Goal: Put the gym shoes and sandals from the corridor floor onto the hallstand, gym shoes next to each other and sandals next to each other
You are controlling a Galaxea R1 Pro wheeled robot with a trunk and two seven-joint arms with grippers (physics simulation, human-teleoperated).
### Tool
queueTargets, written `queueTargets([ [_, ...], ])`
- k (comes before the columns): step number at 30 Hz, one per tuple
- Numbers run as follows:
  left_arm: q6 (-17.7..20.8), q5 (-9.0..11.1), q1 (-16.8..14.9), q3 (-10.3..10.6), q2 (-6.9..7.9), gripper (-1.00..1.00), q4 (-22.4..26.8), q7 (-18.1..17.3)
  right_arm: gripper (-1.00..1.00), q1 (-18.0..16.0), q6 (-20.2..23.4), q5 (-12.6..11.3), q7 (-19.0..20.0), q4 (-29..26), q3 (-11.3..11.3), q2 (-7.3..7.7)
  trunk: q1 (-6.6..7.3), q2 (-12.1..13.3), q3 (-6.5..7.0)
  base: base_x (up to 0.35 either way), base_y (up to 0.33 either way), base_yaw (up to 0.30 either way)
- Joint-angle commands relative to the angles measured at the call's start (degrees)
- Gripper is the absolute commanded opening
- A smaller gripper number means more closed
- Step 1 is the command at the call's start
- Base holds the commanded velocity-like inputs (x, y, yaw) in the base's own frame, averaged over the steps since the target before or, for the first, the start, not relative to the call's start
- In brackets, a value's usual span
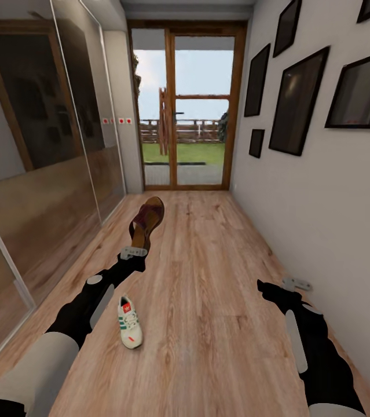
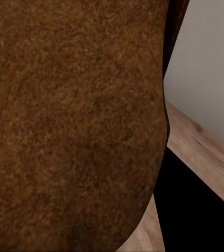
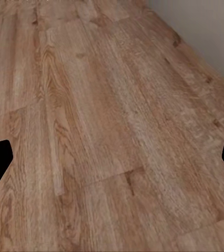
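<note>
Left gripper [image 1: 134, 252]: clamped on a sandal [image 1: 146, 221] by its heel end, lifted clear of the corridor floor [image 1: 208, 278], toe pointing up and away; likely held high for carrying to the rack.
Sandal, wrist view: its brown sole [image 2: 75, 126] sits right against the lens.
Right gripper [image 1: 296, 284]: fingers spread wide, holding nothing, hanging over bare planks [image 3: 107, 121] near the right wall.
Gym shoe [image 1: 129, 322]: lying on the floor beside the left forearm, not yet collected.
Hallstand: cannot be placed from here.
</note>
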State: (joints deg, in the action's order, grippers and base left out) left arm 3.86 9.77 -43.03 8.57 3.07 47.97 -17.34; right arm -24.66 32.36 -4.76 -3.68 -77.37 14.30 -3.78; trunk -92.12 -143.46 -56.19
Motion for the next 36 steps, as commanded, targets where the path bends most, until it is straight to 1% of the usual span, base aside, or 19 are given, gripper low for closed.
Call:
queueTargets([
  [1, 0.4, 0.6, 0.0, 0.1, 0.05, -1.00, 0.1, 0.0, 1.00, 0.0, 0.2, -0.5, -0.4, -0.1, 0.0, -0.02, -0.02, 0.0, -0.06, 0.339, -0.218, 0.000],
  [26, 0.4, 0.7, 0.0, 0.1, -0.08, -1.00, 0.0, 0.0, 1.00, 0.0, 0.2, -0.5, -0.4, 0.0, 0.0, 0.00, -0.02, 0.0, -0.06, 0.339, -0.214, 0.002],
  [29, 0.4, 0.7, 0.0, 0.1, -0.08, -1.00, 0.0, 0.0, 1.00, 0.0, 0.2, -0.5, -0.4, 0.0, 0.0, 0.00, -0.02, 0.0, -0.06, 0.339, -0.203, 0.106],
  [36, 0.4, 0.7, 0.0, 0.1, -0.08, -1.00, 0.0, 0.0, 1.00, 0.0, 0.2, -0.5, -0.4, -0.1, 0.0, 0.00, -0.02, 0.0, -0.06, 0.339, -0.203, 0.211],
])
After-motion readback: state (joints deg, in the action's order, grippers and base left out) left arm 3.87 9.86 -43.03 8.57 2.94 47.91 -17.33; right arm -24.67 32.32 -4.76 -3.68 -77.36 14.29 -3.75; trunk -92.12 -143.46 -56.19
